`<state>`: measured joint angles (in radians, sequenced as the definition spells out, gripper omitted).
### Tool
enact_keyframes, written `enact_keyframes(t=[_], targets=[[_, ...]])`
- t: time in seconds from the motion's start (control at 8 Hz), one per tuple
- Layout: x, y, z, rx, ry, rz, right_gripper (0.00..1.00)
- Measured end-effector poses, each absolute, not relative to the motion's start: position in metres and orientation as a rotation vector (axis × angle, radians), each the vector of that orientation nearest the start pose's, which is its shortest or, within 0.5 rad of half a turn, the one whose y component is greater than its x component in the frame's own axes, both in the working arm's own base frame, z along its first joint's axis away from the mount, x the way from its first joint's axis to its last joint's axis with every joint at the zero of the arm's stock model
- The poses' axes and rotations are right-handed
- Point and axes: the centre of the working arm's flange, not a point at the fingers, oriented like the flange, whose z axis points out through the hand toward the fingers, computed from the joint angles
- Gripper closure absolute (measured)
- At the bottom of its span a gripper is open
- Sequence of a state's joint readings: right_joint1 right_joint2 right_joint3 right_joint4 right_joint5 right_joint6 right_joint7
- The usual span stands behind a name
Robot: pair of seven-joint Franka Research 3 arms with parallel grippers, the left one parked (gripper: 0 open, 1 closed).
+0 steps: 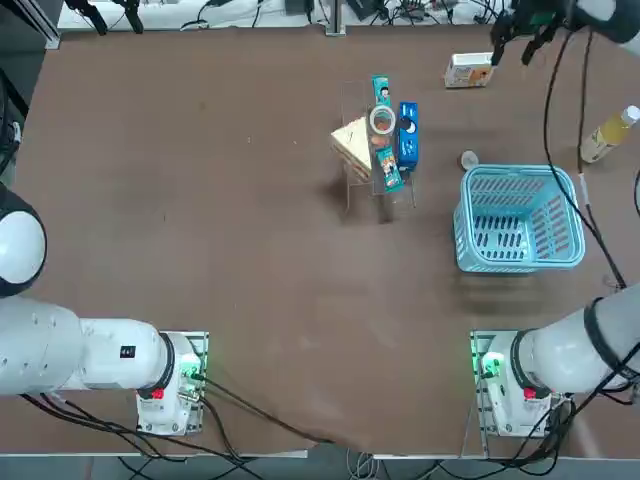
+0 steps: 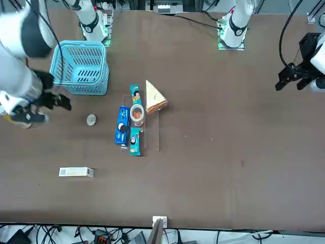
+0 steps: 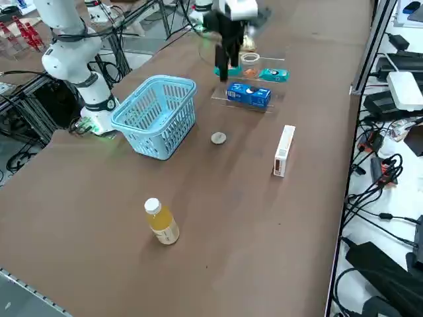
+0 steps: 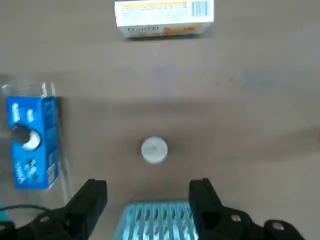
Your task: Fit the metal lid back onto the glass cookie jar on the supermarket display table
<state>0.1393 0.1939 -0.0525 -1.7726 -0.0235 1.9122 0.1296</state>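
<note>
Fingers [image 4: 92,200] of my right gripper [image 4: 147,197] are standing spread, empty, hovering above the table beside the blue basket [image 4: 157,220]; metal lid [image 4: 154,149] is lying flat on the supermarket display table [image 4: 240,100] just beyond them.

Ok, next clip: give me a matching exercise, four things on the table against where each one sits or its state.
Things:
1. metal lid
2. glass cookie jar
3. yellow-liquid bottle
4. right gripper

Places or states:
A. on the clear stand, among the packets
B. open, above the table, holding nothing
C. flat on the bare table beside the blue basket
D. upright on its own, near the table edge

Pairs: 1-C, 2-A, 3-D, 4-B
</note>
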Motion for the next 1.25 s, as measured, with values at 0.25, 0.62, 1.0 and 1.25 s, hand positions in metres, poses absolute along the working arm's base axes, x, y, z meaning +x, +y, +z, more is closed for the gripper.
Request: enact_keyframes(t=[0.25,0.62,1.0,1.25], targets=[[0.601,0.054,0.362,-3.174,0.043,0.027,0.0],[0.565,0.053,0.272,-3.168,0.028,-0.015,0.0],[0.539,0.054,0.237,-3.168,0.016,0.011,0.0],[0.536,0.054,0.224,-3.171,0.014,0.046,0.0]])
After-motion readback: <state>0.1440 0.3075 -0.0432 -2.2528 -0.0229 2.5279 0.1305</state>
